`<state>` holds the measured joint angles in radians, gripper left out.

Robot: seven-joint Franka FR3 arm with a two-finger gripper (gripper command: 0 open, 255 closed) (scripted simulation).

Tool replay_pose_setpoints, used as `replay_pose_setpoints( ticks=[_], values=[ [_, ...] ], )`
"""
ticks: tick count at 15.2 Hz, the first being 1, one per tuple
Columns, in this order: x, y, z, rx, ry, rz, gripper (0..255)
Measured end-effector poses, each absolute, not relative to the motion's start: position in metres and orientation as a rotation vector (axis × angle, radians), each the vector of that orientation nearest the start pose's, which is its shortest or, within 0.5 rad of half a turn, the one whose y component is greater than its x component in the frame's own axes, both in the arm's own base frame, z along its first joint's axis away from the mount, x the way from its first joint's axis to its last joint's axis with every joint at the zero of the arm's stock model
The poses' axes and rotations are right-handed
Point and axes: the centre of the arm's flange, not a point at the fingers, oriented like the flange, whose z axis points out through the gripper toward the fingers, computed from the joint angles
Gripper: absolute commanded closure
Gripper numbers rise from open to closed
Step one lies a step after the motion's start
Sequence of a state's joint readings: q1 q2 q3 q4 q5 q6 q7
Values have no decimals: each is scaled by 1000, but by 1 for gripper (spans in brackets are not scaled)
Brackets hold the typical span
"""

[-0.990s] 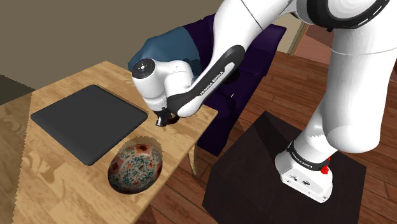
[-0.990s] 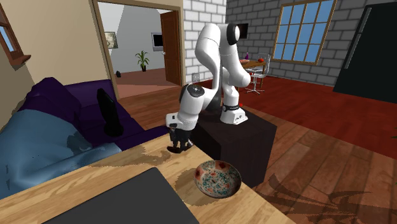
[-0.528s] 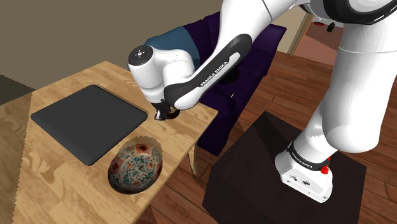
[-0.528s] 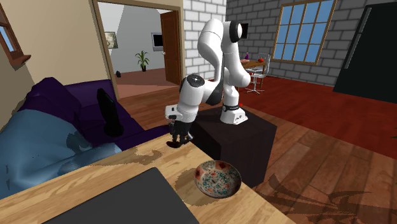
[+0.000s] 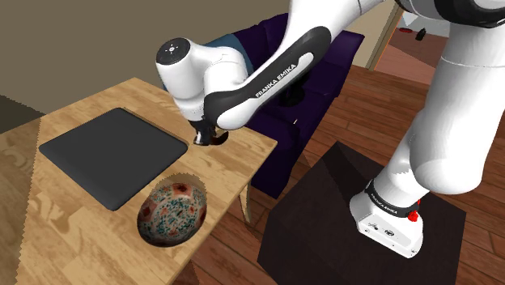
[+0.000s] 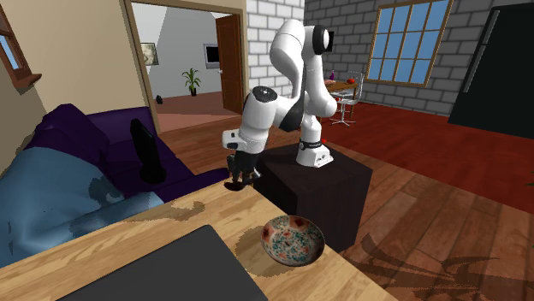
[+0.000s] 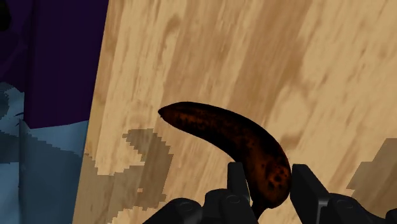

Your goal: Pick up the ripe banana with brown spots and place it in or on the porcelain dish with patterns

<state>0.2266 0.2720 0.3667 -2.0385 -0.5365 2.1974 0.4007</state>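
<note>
The one brand name that can be read is the lettering "FRANKA EMIKA" (image 5: 276, 81). It is in white capitals on the black band (image 5: 243, 109) that runs along the white arm (image 5: 311, 28), slanting up from just above the hand (image 5: 210, 142) in the shoulder view. A small dark mark (image 5: 389, 230) on the arm's base ring (image 5: 380, 212), near a red button (image 5: 414, 216), is too small to read.

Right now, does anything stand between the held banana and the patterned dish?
Nothing visible does. The pincer clasps the dark brown banana, and bare table lies between it and the dish; the dark mat sits aside.
</note>
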Motion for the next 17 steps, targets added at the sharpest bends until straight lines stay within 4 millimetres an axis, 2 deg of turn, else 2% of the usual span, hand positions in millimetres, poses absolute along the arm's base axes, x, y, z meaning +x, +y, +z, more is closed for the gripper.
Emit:
replay_pose_setpoints(
  ticks=[6,7,10,17],
  values=[
    [474,374,320,-3340,-893,-148,255],
    [465,385,323,-3341,-893,-148,255],
    [455,427,324,-3340,-894,-148,255],
    [421,510,327,-3340,-894,-147,255]
  ],
)
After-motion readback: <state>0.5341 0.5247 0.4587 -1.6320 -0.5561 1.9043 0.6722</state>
